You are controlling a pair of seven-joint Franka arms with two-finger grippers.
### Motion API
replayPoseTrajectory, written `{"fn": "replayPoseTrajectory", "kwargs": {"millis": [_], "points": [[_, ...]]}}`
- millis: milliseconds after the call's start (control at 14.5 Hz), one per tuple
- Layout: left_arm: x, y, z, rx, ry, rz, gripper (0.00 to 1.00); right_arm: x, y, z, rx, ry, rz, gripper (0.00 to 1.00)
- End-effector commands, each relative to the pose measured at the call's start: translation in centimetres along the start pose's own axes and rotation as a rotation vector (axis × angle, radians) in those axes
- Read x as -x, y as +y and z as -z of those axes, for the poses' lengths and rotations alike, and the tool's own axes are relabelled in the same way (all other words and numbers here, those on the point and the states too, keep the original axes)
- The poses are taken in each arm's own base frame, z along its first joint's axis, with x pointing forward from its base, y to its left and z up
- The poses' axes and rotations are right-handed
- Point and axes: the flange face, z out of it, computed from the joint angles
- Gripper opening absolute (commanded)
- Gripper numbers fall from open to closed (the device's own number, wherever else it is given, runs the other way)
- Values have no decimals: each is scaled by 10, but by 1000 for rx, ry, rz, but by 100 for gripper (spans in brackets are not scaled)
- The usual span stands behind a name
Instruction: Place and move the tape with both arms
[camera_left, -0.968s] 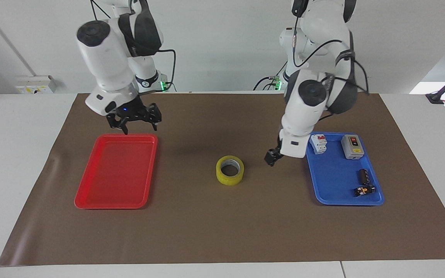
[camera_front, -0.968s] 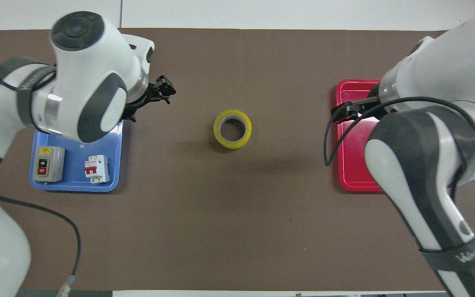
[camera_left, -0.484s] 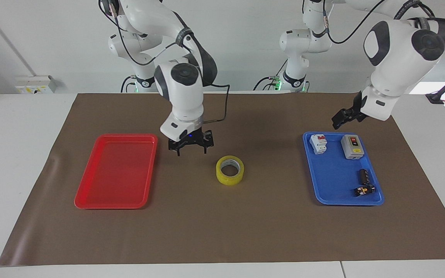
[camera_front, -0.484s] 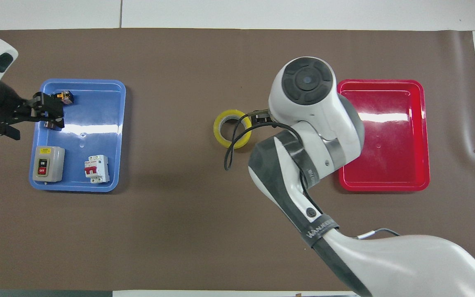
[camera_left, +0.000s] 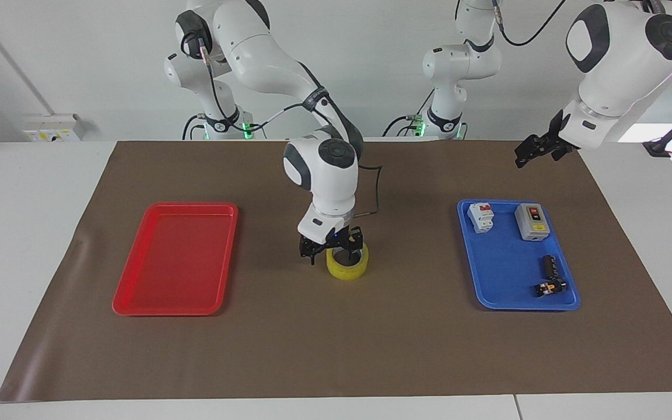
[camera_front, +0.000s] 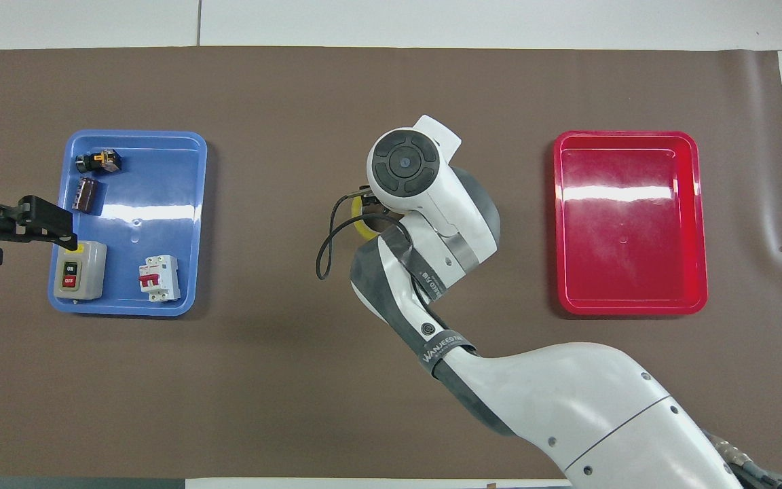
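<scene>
The yellow tape (camera_left: 348,265) lies flat on the brown mat at the table's middle. My right gripper (camera_left: 334,249) is down at the tape, open, with one finger (camera_left: 312,255) outside the ring on the red tray's side and the other at the ring's hole. In the overhead view my right arm's wrist covers the gripper and only a sliver of the tape (camera_front: 359,224) shows. My left gripper (camera_left: 527,156) is open and empty, raised over the blue tray's edge (camera_front: 51,224) at the left arm's end.
A red tray (camera_left: 175,256) lies toward the right arm's end. A blue tray (camera_left: 508,274) toward the left arm's end holds a breaker (camera_left: 480,217), a grey switch box (camera_left: 531,221), a black cylinder (camera_left: 549,265) and a small black-and-orange part (camera_left: 550,287).
My right arm swung from over the red tray to the tape and came down on it. My left arm drew back from beside the tape and rose toward its own end.
</scene>
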Motion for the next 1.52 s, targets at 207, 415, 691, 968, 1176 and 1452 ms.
{"fn": "replayPoseTrajectory", "kwargs": {"millis": [207,415,691,968,1176,1452], "points": [[14,-6,9,6,36,-2,100,28,7,-32,-19,-2,174,100],[15,-10,10,7,34,1,100,34,10,-42,-37,35,183,100],[19,-6,17,8,48,-5,100,33,13,-43,-36,38,245,1],[23,1,17,4,44,-17,100,35,10,-42,-35,32,244,0],[22,-1,19,5,54,-11,100,21,24,-18,-1,-27,217,0],[18,1,22,10,88,-12,100,1,156,77,29,-82,150,0]]}}
